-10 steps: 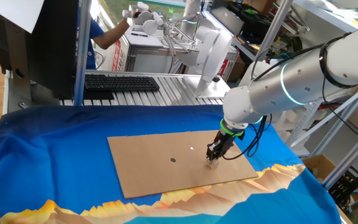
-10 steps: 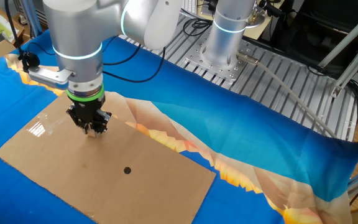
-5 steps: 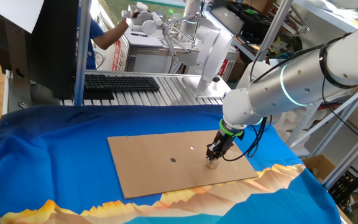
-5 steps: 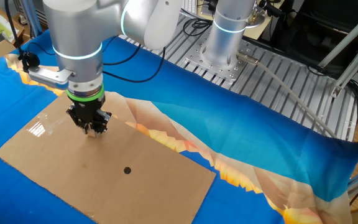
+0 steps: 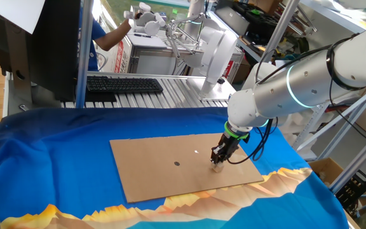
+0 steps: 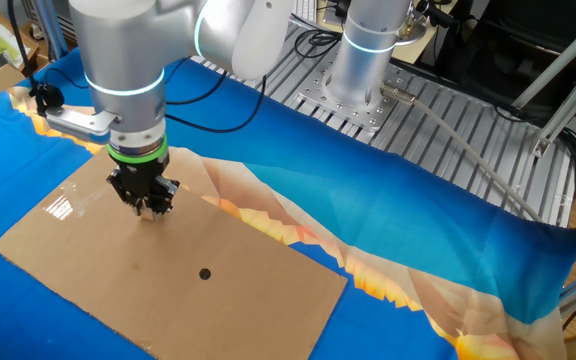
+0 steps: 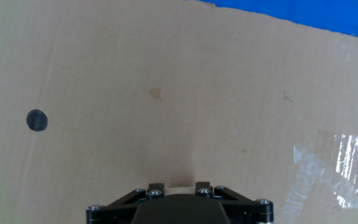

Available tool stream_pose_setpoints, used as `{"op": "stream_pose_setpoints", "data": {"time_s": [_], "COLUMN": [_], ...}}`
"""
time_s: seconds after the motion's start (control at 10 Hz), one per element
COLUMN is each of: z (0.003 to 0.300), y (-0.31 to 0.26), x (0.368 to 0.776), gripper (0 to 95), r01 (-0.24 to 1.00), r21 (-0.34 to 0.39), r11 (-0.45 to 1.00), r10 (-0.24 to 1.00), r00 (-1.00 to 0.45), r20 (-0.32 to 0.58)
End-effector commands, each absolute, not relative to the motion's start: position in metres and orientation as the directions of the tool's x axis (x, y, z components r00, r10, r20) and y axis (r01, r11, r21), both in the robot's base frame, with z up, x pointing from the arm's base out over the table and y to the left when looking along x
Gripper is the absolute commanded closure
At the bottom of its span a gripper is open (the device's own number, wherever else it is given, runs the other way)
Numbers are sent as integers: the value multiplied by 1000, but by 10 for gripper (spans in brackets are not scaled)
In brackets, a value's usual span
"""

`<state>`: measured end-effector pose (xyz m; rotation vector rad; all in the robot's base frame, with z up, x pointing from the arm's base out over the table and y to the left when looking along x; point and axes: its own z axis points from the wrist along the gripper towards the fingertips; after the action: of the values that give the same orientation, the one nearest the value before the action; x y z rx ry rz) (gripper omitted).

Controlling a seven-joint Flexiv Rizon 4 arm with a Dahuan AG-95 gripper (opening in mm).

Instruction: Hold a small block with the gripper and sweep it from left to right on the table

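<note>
The gripper (image 5: 218, 165) points straight down onto the cardboard sheet (image 5: 164, 181), which lies flat on the bench (image 5: 56, 165) with the blue cloth. Its jaws stand narrow, closed on the small block (image 5: 217, 169). The block shows as a pale bit at the fingertips, resting on the cardboard. In the hand view a pale strip of the block (image 7: 179, 185) sits between the two fingers (image 7: 156, 187), at the bottom edge of the picture. In the other fixed view the gripper (image 6: 152, 210) hides the block almost fully.

A small dark dot (image 5: 176, 163) is on the cardboard, well apart from the gripper, on the side towards the middle of the sheet. A strip of shiny tape (image 7: 340, 163) lies on the opposite side of the gripper.
</note>
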<state>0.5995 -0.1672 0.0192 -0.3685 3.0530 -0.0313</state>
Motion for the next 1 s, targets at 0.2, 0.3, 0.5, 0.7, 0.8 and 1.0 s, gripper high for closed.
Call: {"op": "stream_pose_setpoints", "data": {"time_s": [0.2,0.3,0.5,0.7,0.8,1.0], "z": [20,20,20,20,20,11], "y": [-167,-167,-167,-167,-167,-156], "x": [599,599,599,599,599,596], "gripper": [950,950,950,950,950,760], "r01": [-237,-237,-237,-237,-237,-168], "r21": [-28,-28,-28,-28,-28,-8], "r11": [971,971,971,971,971,986], "r10": [-238,-238,-238,-238,-238,-168], "r00": [-969,-969,-969,-969,-969,-984], "r20": [-63,-63,-63,-63,-63,-64]}}
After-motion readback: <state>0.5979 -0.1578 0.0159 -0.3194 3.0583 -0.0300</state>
